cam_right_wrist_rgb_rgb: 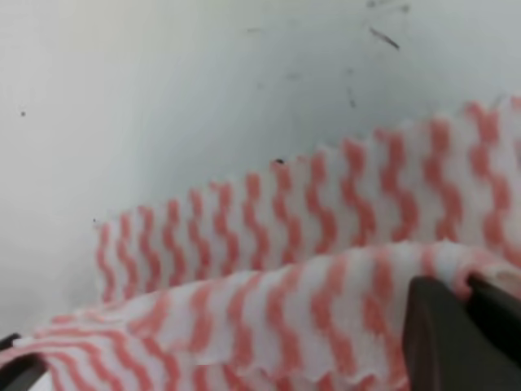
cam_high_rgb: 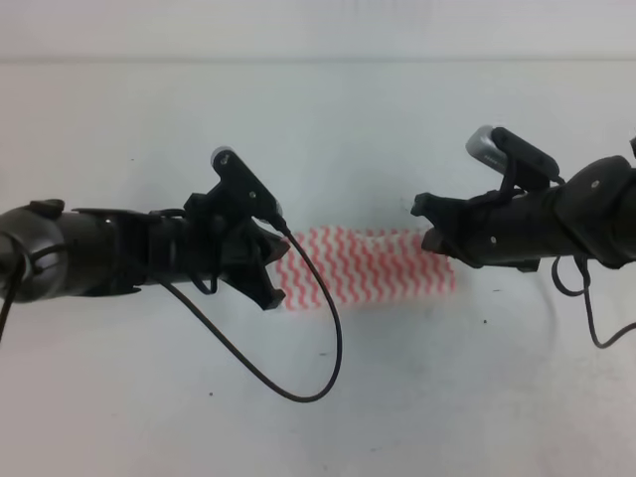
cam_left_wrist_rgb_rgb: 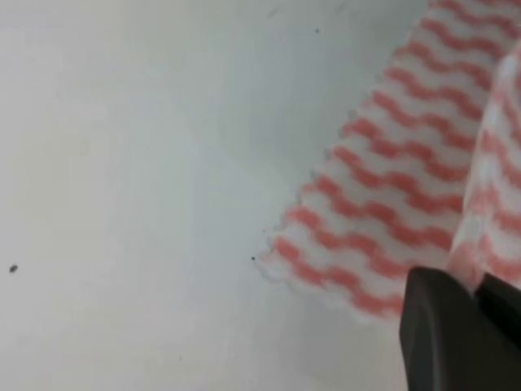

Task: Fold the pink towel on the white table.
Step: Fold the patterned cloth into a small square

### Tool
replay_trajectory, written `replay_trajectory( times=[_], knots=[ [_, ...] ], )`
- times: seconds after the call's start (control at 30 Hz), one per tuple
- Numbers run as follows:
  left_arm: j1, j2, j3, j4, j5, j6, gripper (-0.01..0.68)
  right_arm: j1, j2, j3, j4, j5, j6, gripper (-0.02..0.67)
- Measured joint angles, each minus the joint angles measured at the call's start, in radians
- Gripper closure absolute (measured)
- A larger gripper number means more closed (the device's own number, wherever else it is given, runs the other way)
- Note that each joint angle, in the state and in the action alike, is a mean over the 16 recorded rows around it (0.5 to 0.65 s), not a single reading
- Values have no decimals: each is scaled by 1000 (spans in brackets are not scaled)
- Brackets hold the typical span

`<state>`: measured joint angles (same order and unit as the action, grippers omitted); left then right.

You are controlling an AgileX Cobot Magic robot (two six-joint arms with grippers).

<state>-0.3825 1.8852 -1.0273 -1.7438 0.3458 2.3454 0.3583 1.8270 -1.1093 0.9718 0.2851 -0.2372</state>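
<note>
The pink towel [cam_high_rgb: 370, 266] lies as a strip on the white table [cam_high_rgb: 318, 129], stretched between my two grippers. At the towel's left end, my left gripper [cam_high_rgb: 275, 270] is shut on a raised edge of the cloth. The left wrist view shows that edge running up from the dark fingers [cam_left_wrist_rgb_rgb: 444, 326] while the lower layer [cam_left_wrist_rgb_rgb: 383, 204] lies flat. My right gripper [cam_high_rgb: 429, 225] is shut on the towel's right end. In the right wrist view a lifted fold [cam_right_wrist_rgb_rgb: 277, 318] leads into the fingers [cam_right_wrist_rgb_rgb: 440, 334], above a flat layer [cam_right_wrist_rgb_rgb: 293, 220].
A black cable [cam_high_rgb: 298, 358] loops from the left arm down over the table's near side. Another cable [cam_high_rgb: 586, 318] hangs under the right arm. Small dark specks [cam_left_wrist_rgb_rgb: 13, 268] dot the tabletop.
</note>
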Motion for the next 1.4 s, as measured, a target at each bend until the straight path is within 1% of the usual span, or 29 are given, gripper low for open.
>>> replay_trajectory(
  times=[0.67,1.4],
  knots=[
    [0,36,-5,-1,4,2,673,-19,36,-9,1,3,1,651],
    [0,43,-5,-1,14,6,673,-19,42,-9,0,3,1,651]
  ],
)
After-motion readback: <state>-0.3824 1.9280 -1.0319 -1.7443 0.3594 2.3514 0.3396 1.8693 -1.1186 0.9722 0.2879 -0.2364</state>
